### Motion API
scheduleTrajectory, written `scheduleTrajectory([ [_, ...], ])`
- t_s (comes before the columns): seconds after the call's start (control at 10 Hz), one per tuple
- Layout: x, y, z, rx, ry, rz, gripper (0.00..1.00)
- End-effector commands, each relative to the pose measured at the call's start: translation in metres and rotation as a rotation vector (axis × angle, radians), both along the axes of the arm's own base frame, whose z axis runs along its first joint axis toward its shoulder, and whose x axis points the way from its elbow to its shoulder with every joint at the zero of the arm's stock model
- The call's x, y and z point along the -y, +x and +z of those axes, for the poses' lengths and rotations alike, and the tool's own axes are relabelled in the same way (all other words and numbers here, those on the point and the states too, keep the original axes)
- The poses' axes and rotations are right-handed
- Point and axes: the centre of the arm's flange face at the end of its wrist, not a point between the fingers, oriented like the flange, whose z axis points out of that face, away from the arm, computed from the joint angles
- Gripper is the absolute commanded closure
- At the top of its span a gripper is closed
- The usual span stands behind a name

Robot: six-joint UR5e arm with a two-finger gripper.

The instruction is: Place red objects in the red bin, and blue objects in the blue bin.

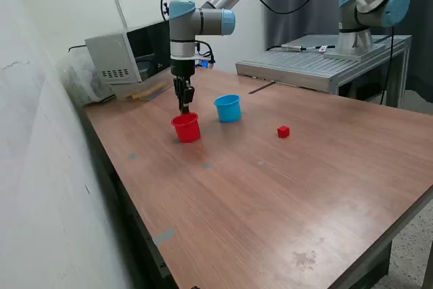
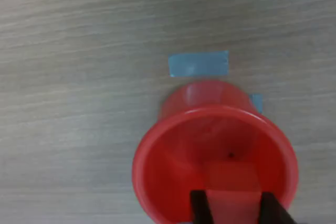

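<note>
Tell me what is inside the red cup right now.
In the wrist view, a red cube lies inside the red cup, between the pincer fingertips. Whether they grip it is unclear. Those fingertips cover the near inside wall.

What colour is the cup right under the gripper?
Bright red. The cup below the gripper shows best in the wrist view.

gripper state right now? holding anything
Gripper: over the red cup, jaws closed on what looks like a red cube.
</note>
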Motion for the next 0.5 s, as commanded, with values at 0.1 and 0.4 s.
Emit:
scheduleTrajectory([
  [0.1, 0.000, 0.000, -0.006, 0.007, -0.002, 0.001, 0.00],
  [0.4, 0.011, 0.008, 0.027, -0.015, 0.009, 0.019, 0.00],
])
